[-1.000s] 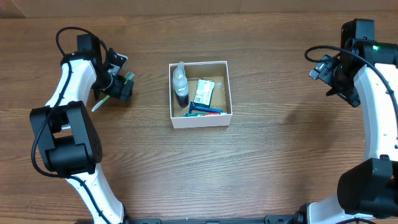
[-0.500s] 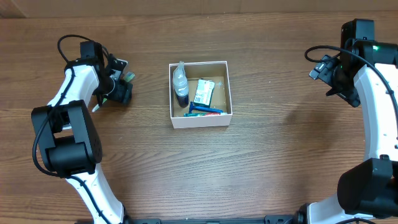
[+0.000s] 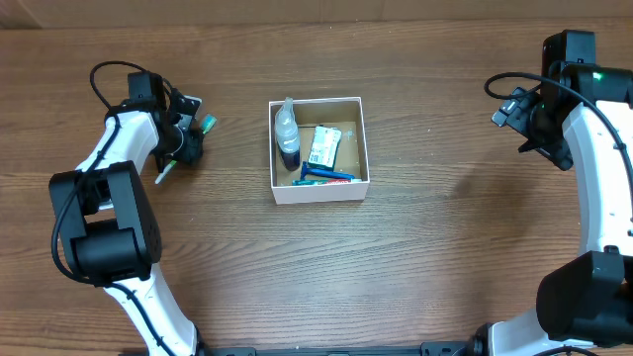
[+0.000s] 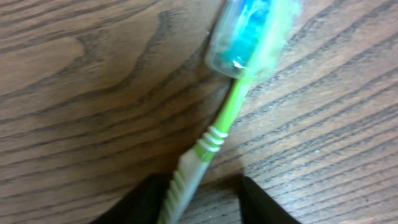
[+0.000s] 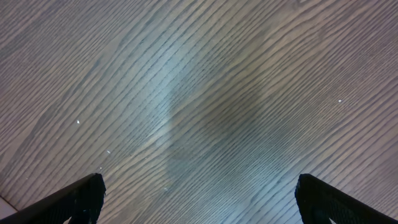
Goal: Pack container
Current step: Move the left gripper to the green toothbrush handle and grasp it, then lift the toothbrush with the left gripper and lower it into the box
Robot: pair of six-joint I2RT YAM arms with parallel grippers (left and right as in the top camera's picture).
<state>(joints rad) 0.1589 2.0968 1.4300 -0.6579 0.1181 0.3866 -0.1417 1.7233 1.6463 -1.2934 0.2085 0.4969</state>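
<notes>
The container, a square white box with a brown inside, sits mid-table holding a small bottle, a green-and-white packet and a blue item. Left of it lies a green toothbrush with a clear cap over its blue head. My left gripper is low over it. In the left wrist view the toothbrush runs down between the jaws of the left gripper; the left finger touches the handle, the right finger stands a little apart. My right gripper is far right, open and empty.
Bare wood-grain table surrounds the box. The arm bases stand at the near left and near right. A black cable loops above the left wrist.
My left gripper's jaws have narrowed around the toothbrush handle and the wrist has shifted slightly. The right arm has not moved.
</notes>
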